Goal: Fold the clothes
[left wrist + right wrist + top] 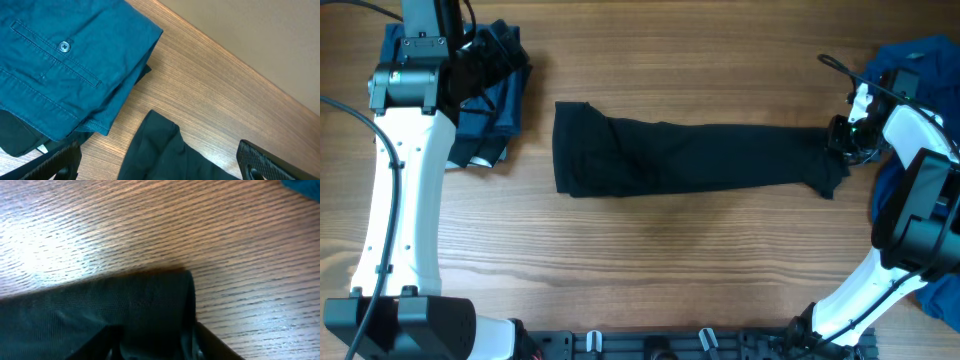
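The shirt point(690, 155) lies on the worktop point(670, 270) as a long black strip, already doubled lengthwise. Its far end sits right at the right hand point(840, 140), and the rest runs away from that hand toward the left one.

In the right wrist view the fabric's edge lies between that hand's fingers. I cannot tell whether they are clamped on it or only closing around it. The left hand point(157, 167) hangs over a blue stack point(65, 75) with its fingers wide apart and gripping nothing. A loose blue pile point(920, 60) lies behind the right hand.

My judgement is that the cloth is light, limp and fine-knit. It will sag and drag rather than hold its shape, and layers may slide over each other.

- **Where to grip:** pinch through all layers at the end's corner, close under the fingers, so the fold stays together.
- **Second grip:** a hold by the other hand at the opposite corner of the same end would stop the strip from twisting as it is carried over.
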`<state>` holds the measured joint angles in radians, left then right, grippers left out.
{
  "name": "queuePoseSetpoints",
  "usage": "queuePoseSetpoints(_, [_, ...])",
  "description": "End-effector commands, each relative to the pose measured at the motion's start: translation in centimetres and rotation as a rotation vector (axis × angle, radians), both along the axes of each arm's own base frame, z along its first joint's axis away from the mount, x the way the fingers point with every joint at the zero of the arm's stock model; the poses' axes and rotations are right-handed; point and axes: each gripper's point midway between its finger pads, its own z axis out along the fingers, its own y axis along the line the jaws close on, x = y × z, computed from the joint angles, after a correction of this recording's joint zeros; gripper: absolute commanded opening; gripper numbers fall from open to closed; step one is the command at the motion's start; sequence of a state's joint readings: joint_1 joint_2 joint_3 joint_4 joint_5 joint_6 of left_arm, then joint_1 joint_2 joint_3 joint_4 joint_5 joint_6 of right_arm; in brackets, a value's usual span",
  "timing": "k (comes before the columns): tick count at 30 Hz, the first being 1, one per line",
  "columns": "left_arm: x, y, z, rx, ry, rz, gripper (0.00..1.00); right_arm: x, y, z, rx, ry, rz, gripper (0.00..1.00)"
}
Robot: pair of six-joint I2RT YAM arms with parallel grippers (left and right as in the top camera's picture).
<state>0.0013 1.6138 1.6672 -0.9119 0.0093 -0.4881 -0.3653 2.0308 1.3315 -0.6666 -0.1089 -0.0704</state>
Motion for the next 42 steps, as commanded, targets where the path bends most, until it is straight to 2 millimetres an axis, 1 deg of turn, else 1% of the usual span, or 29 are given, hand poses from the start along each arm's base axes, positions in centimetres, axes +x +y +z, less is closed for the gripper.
queuePoseSetpoints(1, [0.1,0.0,-0.3,-0.005,0.006,-0.004,1.00,-2.8,0.6,-3.7,0.023,0.124,-0.001,0.25])
queuePoseSetpoints(3, [0.1,0.0,-0.3,-0.005,0.006,-0.004,1.00,-2.8,0.6,-3.7,0.024,0.123,-0.001,0.16])
queuePoseSetpoints(4, [0.1,0.0,-0.3,-0.005,0.006,-0.004,1.00,-2.7,0.6,-3.6,0.027,0.119,0.001,0.13])
queuePoseSetpoints(5, [0.1,0.0,-0.3,-0.005,0.006,-0.004,1.00,-2.6,0.7,-3.5,0.033,0.113,0.002,0.08])
queuePoseSetpoints(6, [0.1,0.0,-0.3,-0.005,0.006,-0.004,1.00,-2.3,0.9,-3.4,0.044,0.104,0.006,0.04])
queuePoseSetpoints(8, [0.1,0.0,-0.3,-0.005,0.006,-0.004,1.00,-1.4,1.3,-2.7,0.078,0.074,0.014,0.04])
queuePoseSetpoints(12, [0.1,0.0,-0.3,-0.005,0.006,-0.004,1.00,0.5,2.1,-0.4,0.138,0.022,0.056,0.04])
queuePoseSetpoints(14, [0.1,0.0,-0.3,-0.005,0.006,-0.004,1.00,1.3,2.1,1.3,0.158,0.007,0.057,0.04])
queuePoseSetpoints(16, [0.1,0.0,-0.3,-0.005,0.006,-0.004,1.00,2.1,3.1,3.1,0.225,-0.013,0.067,0.04])
queuePoseSetpoints(18, [0.1,0.0,-0.3,-0.005,0.006,-0.004,1.00,2.7,4.8,5.3,0.332,-0.037,0.081,0.04])
queuePoseSetpoints(20, [0.1,0.0,-0.3,-0.005,0.006,-0.003,1.00,2.7,6.0,6.6,0.381,-0.031,0.094,0.04])
queuePoseSetpoints(21, [0.1,0.0,-0.3,-0.005,0.006,-0.004,1.00,2.7,6.4,7.1,0.394,-0.028,0.101,0.04])
queuePoseSetpoints(23, [0.1,0.0,-0.3,-0.005,0.006,-0.004,1.00,2.7,8.1,8.2,0.434,-0.018,0.127,0.04])
queuePoseSetpoints(26, [0.1,0.0,-0.3,-0.005,0.006,-0.004,1.00,2.4,11.3,9.2,0.504,-0.005,0.176,0.04])
queuePoseSetpoints(27, [0.1,0.0,-0.3,-0.005,0.006,-0.004,1.00,2.1,12.7,9.4,0.529,0.011,0.197,0.04])
queuePoseSetpoints(30, [0.1,0.0,-0.3,-0.005,0.006,-0.004,1.00,1.6,15.6,9.5,0.556,0.063,0.205,0.04])
queuePoseSetpoints(34, [0.1,0.0,-0.3,-0.005,0.006,-0.004,1.00,1.4,20.8,9.4,0.556,0.104,0.270,0.04])
queuePoseSetpoints(37, [0.1,0.0,-0.3,-0.005,0.006,-0.004,1.00,1.7,23.6,8.8,0.488,0.112,0.281,0.04])
queuePoseSetpoints(42, [0.1,0.0,-0.3,-0.005,0.006,-0.004,1.00,1.5,26.8,7.5,0.304,0.106,0.378,0.04])
